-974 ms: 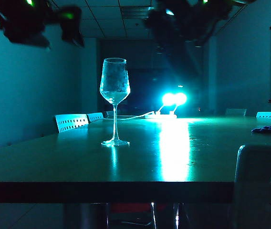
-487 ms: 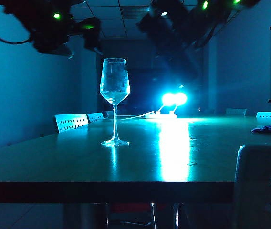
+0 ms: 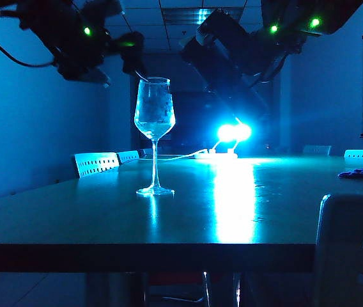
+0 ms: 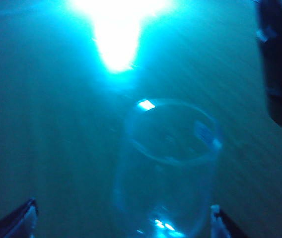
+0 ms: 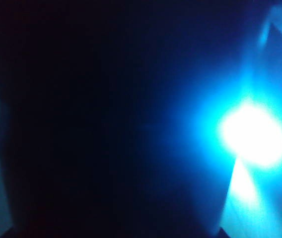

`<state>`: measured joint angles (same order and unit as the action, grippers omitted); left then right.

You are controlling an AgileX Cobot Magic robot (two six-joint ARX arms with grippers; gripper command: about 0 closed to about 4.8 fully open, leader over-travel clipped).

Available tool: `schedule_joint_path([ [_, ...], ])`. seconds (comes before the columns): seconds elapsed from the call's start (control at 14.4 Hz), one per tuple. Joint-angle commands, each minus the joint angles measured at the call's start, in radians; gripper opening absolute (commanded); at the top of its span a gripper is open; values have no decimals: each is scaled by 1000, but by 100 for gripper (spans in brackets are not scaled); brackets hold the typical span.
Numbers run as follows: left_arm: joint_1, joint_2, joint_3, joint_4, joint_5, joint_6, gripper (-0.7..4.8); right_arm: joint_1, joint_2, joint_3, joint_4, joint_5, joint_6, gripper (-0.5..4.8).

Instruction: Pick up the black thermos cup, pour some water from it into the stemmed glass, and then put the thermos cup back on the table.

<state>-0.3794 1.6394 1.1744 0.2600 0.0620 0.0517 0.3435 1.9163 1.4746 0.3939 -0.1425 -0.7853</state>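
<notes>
The stemmed glass (image 3: 154, 135) stands upright on the glossy table (image 3: 105, 217), its foot flat on the top and its bowl catching the cyan glare of the bright lamp (image 3: 232, 133) behind it; whether any water lies in the bowl cannot be told in this dim light. From the left wrist view the stemmed glass (image 4: 168, 163) is seen from above, its round rim open, between the two spread fingertips (image 4: 19, 220) of the left gripper (image 4: 123, 225), which stands wide apart and holds nothing. In the exterior view the left gripper (image 3: 130, 54) hangs just above and to the left of the glass rim, its arm sloping down from the upper left. The black thermos cup (image 3: 223, 57) is off the table, tilted, up to the right of the glass rim, carried by the right arm, which slopes in from the upper right. The right wrist view is nearly filled by the dark body of the black thermos cup (image 5: 91, 124), so the right gripper appears clamped around it, though its fingers are not visible.
</notes>
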Motion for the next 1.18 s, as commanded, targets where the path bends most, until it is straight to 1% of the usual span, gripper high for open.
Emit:
schedule_joint_path([
  [0.07, -43, 29, 9, 19, 13, -7, 479, 5, -10, 16, 155, -43, -23, 125],
  [0.21, -52, 44, 10, 26, 14, -9, 479, 8, -5, 16, 158, -74, -89, 125],
  [0.28, -52, 45, 14, 26, 13, -27, 479, 8, 6, 21, 164, -89, -110, 125],
  [0.49, -32, 45, 45, 4, 10, -25, 479, 9, 64, 113, 164, -96, -110, 125],
  [0.63, -27, 45, 64, -16, 10, -26, 479, 7, 93, 173, 156, -94, -180, 125],
  [0.83, -19, 45, 64, -20, 7, -14, 479, 6, 106, 177, 156, -97, -217, 125],
  [0.97, -11, 45, 64, -24, -7, -5, 479, 6, 115, 177, 147, -87, -294, 125],
  [1.04, -7, 45, 67, -53, -21, 0, 479, 6, 120, 177, 140, -84, -336, 125],
  [1.18, -7, 45, 67, -73, -21, 0, 479, 6, 123, 177, 142, -84, -358, 125],
])
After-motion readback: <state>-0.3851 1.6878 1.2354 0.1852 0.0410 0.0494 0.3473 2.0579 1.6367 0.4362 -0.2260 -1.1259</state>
